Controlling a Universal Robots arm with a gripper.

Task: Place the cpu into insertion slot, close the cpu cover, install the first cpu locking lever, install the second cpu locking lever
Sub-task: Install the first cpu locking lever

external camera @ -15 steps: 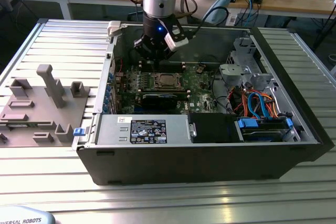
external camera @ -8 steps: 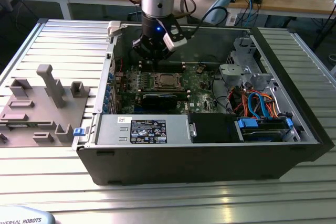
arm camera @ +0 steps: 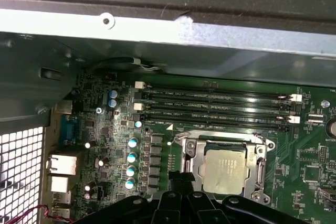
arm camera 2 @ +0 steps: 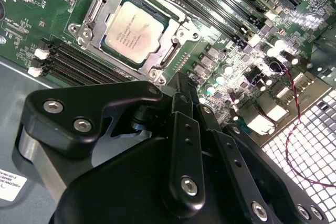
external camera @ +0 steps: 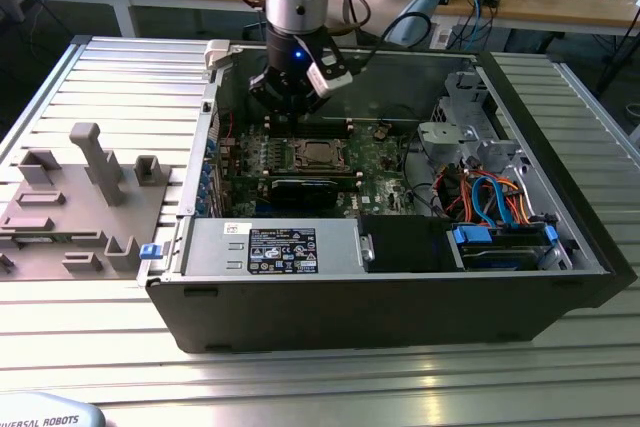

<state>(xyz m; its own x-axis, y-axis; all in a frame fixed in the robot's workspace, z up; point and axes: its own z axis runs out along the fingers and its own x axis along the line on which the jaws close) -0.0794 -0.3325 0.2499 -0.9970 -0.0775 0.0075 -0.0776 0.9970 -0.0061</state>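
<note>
Pincer: the pincer (external camera: 291, 97) hangs inside the open computer case (external camera: 400, 297), low over the green motherboard (external camera: 385, 162); in the second wrist view its black linkage (arm camera 2: 178, 150) fills the foreground, and its tips seem drawn close together with nothing between them, though they are partly hidden there and I cannot be sure.
Cpu: the cpu (arm camera 2: 133, 32) lies flat in the insertion slot (arm camera 2: 84, 32), just ahead of the pincer and not touching it; its silvery top also shows in the first wrist view (arm camera: 224, 169).
Cover: the cpu cover (arm camera 2: 173, 51) lies down around the chip as a metal frame; whether the levers along its sides are latched is hard to make out.
Beside the slot: long black memory slots (arm camera: 215, 103) run on either side of it.
Further out: a grey power supply box (external camera: 270, 247) and blue and orange cables (external camera: 490, 197) sit in the case, nearer the camera than the pincer.
Outside the case: a grey fixture block (external camera: 85, 197) rests on the ribbed metal worktop (external camera: 60, 347), well apart.
</note>
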